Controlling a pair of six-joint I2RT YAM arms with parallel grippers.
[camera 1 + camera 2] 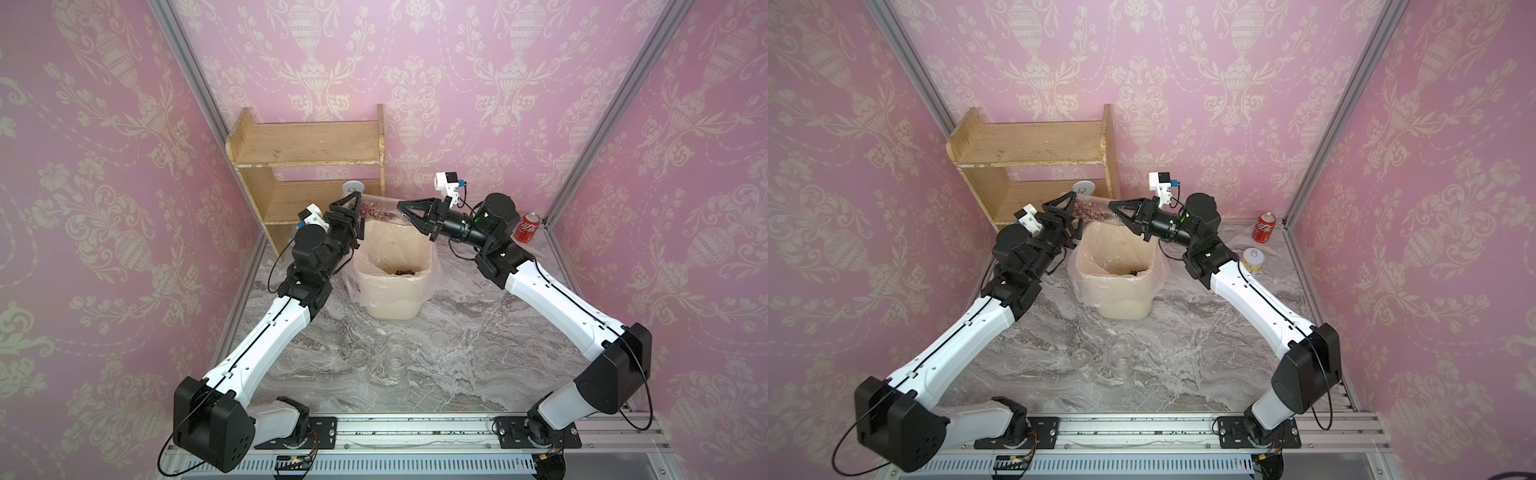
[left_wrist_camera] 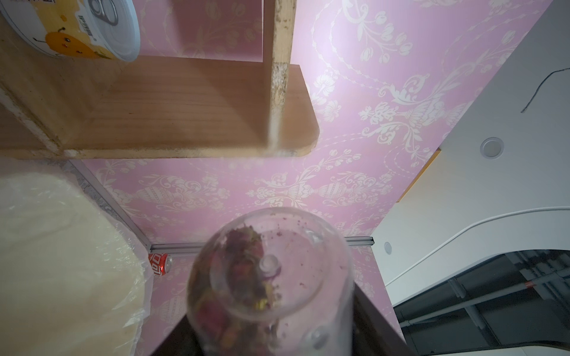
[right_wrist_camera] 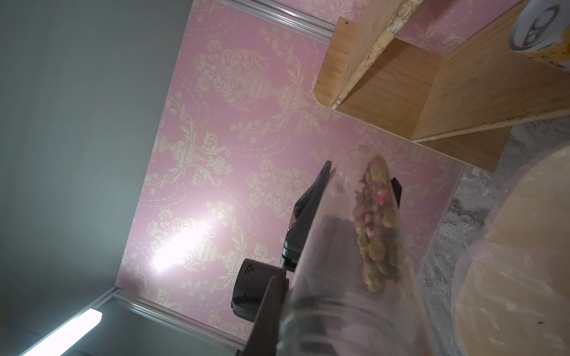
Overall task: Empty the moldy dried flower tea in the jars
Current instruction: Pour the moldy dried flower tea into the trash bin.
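While left fingers (image 1: 356, 210) close around one end and right fingers (image 1: 403, 212) clamp the other end of the tall clear cylindrical jar (image 1: 380, 209) between them, brownish-pink dried flower tea (image 3: 376, 228) lies inside, unpoured; two short clear jars (image 1: 359, 360), well away, appear emptied.

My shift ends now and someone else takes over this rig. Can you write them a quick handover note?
Left gripper: jaws closing around the tall jar near its base.
Right gripper: jaws shut on the jar's other end.
The jar lies about level above the back edge of the bin, with tea inside. I cannot tell whether its lid is on.
Done: two short jars stand on the table, looking empty; some tea lies in the bin.
Left: tip the tall jar's tea into the bin.
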